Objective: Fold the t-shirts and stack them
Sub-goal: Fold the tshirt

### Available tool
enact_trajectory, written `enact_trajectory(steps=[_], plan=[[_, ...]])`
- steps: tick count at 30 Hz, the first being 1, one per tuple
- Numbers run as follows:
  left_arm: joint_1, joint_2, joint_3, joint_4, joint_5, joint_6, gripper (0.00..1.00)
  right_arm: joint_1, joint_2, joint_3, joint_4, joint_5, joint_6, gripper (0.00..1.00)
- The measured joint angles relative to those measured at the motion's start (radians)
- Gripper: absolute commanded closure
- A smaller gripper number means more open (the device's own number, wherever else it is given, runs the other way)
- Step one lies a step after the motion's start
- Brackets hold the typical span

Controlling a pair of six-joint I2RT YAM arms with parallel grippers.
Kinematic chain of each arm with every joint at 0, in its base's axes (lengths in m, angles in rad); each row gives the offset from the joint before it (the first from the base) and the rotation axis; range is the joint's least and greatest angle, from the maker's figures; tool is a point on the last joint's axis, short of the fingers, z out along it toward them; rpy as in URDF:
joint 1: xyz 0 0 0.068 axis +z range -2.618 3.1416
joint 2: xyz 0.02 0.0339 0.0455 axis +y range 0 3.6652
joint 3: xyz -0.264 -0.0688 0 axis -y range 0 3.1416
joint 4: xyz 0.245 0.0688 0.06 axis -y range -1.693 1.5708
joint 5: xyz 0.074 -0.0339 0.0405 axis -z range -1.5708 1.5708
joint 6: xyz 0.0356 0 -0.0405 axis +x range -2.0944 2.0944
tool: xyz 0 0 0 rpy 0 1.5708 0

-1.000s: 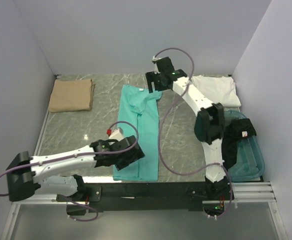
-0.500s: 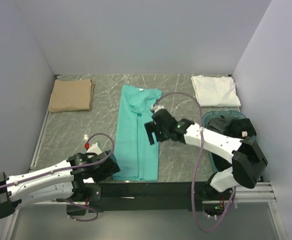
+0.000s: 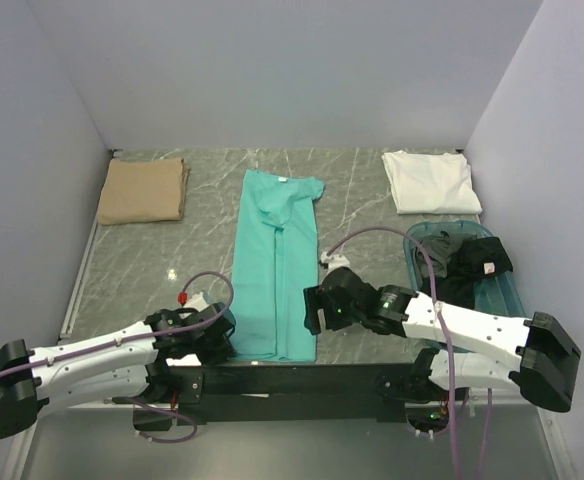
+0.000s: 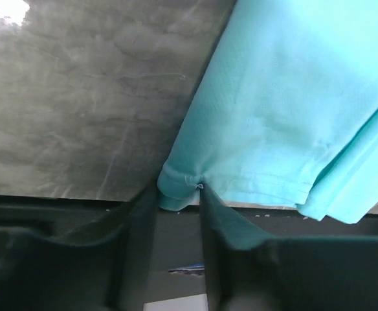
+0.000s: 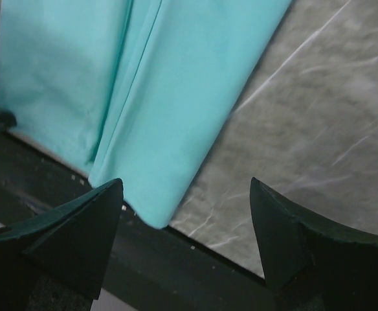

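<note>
The black rail [image 3: 302,378] is running along the near edge under both arms. The teal tee [image 3: 272,260] is lying lengthwise up the middle of the table [image 3: 172,260], folded into a long narrow strip, with its hem reaching the table's near edge.

The left gripper [image 3: 217,335] is sitting low at the hem's left corner. In its wrist view the fingers [image 4: 137,227] are closing on that corner from both sides, but it is not yet clamping the teal tee there. The right gripper [image 3: 315,310] is hovering at the hem's right corner. Its fingers [image 5: 85,227] are standing wide apart and gripping nothing, with the cloth's corner and bare table showing below them.

The right arm's purple cable [image 3: 382,235] is arching over the table between the teal tee and the tub [image 3: 512,300]. That arm is also covering the tub's near left part. Dark tees [image 3: 472,265] are lying bunched in the tub; how many is hard to tell. A small pale tag is showing on them, too small to read.

At the far left the tan tee [image 3: 142,190] is lying folded. At the far right the white tee [image 3: 430,180] is lying folded just beyond the tub. A tiny white label is sitting in the teal tee's collar at its far end, also unreadable
</note>
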Motion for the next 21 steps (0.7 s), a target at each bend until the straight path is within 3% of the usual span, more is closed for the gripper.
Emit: enact_trajectory(steps=[2,7,12,21], plan=[[0.009,0.020,-0.003,0.023,0.014,0.010,0.82,0.049,-0.003,-0.019,0.000,-0.008,0.024,0.16],[0.019,0.040,-0.003,0.044,0.031,0.021,0.99,0.217,0.040,-0.030,-0.004,-0.010,0.072,0.19],[0.022,0.026,-0.008,0.047,0.039,0.024,0.99,0.328,0.154,-0.019,-0.051,0.026,0.137,0.20],[0.022,-0.026,-0.026,0.042,0.048,0.022,0.99,0.378,0.248,0.006,-0.055,0.079,0.183,0.37]])
